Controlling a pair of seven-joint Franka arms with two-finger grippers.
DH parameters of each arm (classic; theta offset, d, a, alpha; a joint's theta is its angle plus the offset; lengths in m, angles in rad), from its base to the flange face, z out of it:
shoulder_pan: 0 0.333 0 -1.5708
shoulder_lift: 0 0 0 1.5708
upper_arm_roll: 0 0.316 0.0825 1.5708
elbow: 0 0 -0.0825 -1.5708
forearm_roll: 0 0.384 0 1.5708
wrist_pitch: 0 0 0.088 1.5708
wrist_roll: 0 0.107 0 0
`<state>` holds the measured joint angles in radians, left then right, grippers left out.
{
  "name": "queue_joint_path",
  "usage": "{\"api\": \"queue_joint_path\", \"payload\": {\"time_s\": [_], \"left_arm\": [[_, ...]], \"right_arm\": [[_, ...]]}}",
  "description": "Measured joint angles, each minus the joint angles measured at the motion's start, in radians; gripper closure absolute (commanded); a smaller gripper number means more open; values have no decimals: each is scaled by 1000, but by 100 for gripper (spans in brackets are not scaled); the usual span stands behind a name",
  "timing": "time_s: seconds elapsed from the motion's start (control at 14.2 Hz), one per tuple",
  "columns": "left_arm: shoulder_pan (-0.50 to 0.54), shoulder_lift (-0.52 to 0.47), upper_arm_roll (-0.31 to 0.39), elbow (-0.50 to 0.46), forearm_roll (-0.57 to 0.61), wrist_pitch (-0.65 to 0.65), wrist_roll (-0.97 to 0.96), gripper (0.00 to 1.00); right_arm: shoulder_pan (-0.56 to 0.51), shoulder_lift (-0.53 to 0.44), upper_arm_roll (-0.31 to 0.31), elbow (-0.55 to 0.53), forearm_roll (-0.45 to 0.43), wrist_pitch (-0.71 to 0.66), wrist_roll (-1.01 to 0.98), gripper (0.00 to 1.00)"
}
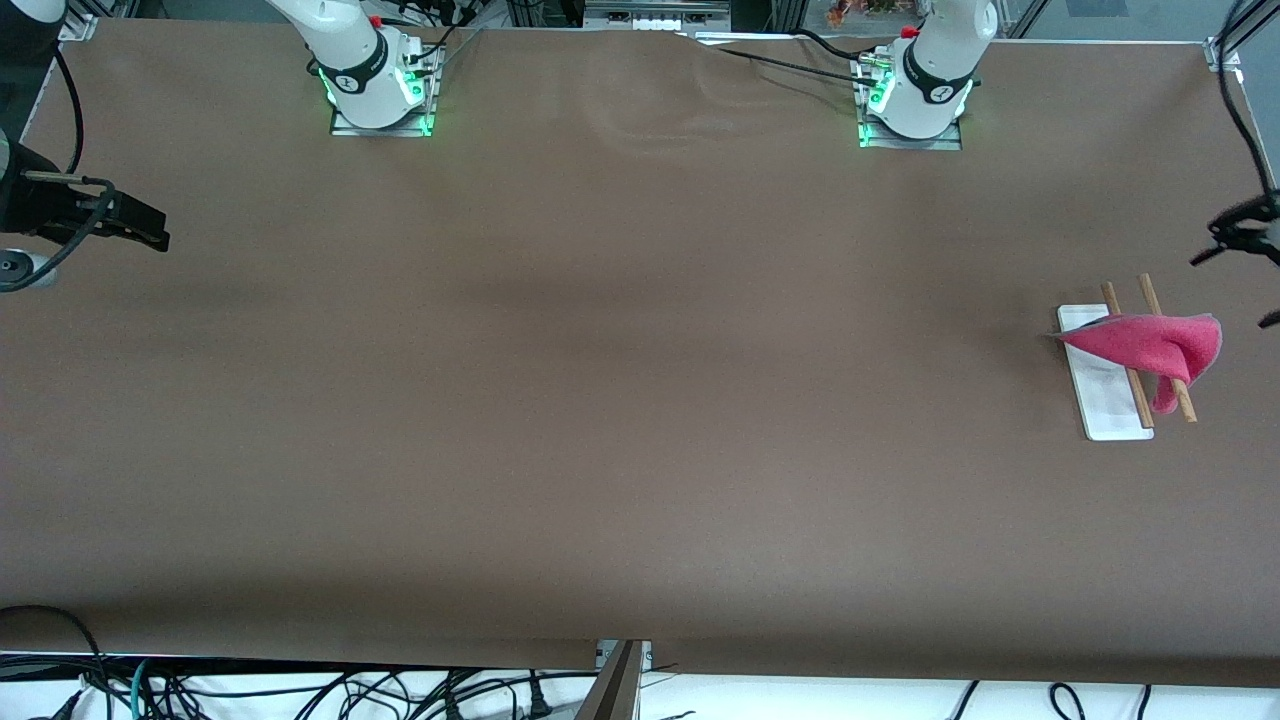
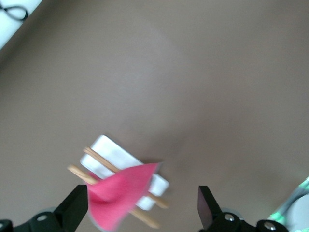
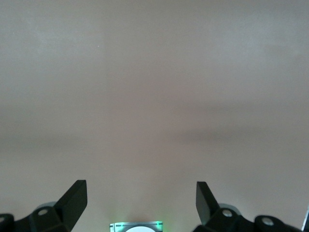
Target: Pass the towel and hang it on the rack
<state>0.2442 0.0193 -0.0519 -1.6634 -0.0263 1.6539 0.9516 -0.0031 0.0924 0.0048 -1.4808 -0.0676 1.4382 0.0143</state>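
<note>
The pink-red towel (image 1: 1150, 345) hangs draped over the two wooden rods of the rack (image 1: 1105, 405), near the left arm's end of the table. One corner points toward the table's middle and a fold droops off the outer rod. In the left wrist view the towel (image 2: 120, 193) covers the middle of the rack (image 2: 108, 152). My left gripper (image 1: 1235, 285) (image 2: 141, 191) hovers open beside and above the rack, with nothing between its fingers. My right gripper (image 1: 140, 225) (image 3: 141, 186) waits open and empty over the right arm's end of the table.
Brown table surface (image 1: 600, 400) stretches between the two arms. The arm bases (image 1: 380, 90) (image 1: 915, 100) stand along the edge farthest from the front camera. Cables (image 1: 300, 690) lie below the table's nearest edge.
</note>
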Motion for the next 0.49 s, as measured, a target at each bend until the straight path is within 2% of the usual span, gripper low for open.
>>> {"api": "queue_joint_path", "payload": {"time_s": [0.21, 0.35, 0.49], "left_arm": [[-98, -130, -22, -92, 22, -62, -412, 0], [-107, -191, -44, -157, 22, -78, -675, 0], [-110, -224, -58, -191, 21, -85, -823, 0]], "right_arm": [[-19, -1, -10, -1, 27, -4, -12, 0], [-19, -1, -9, -1, 29, -4, -12, 0], [-19, -1, -8, -3, 29, -5, -12, 0]]}}
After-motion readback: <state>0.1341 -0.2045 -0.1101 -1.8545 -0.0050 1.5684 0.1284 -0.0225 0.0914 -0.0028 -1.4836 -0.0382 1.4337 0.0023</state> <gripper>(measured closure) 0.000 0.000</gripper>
